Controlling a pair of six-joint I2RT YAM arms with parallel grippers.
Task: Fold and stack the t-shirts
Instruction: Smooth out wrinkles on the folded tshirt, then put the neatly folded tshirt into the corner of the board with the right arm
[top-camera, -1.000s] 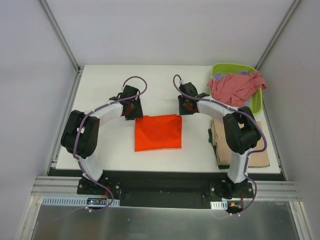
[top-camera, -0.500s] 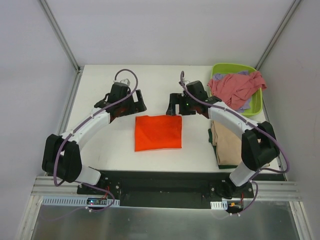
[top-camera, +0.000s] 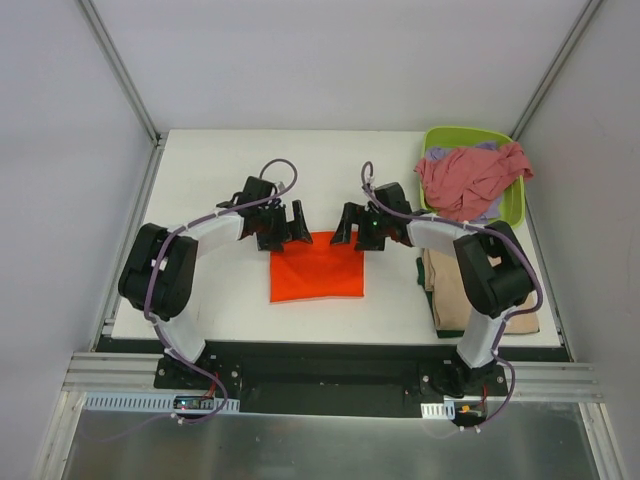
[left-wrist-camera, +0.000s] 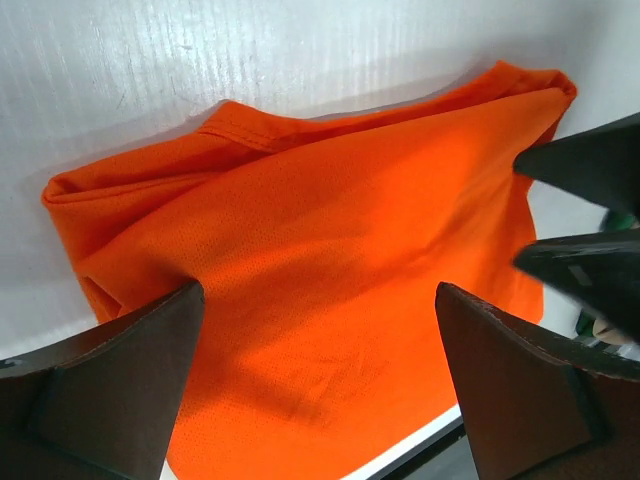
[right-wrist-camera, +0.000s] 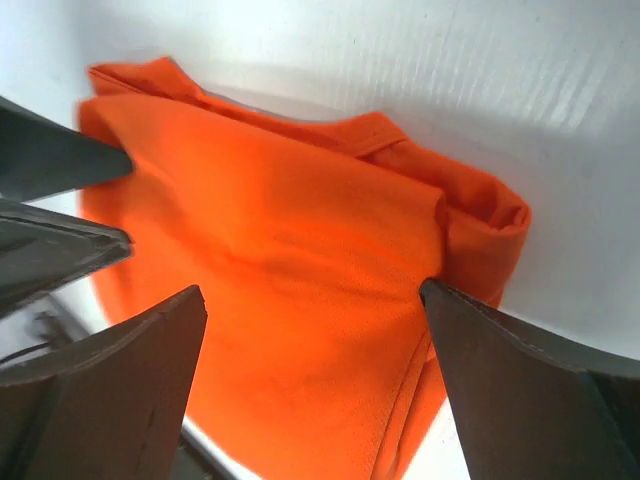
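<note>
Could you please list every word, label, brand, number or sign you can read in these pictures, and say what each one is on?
No text can be read.
The orange t-shirt is plain in both wrist views: no print, no tag.
The lime-green tub, the pink shirt in it and the tan shirts show no lettering from above.
Any markings on the small boards at the arm bases are too small to tell.

Three cameras, one orange t-shirt (top-camera: 316, 268)
We look down from high up at 6 o'clock of the table (top-camera: 200, 180) and see all of it. Our two wrist cameras sit very close, at the shirt's 11 and 1 o'clock, facing each other. All three see that shirt.
</note>
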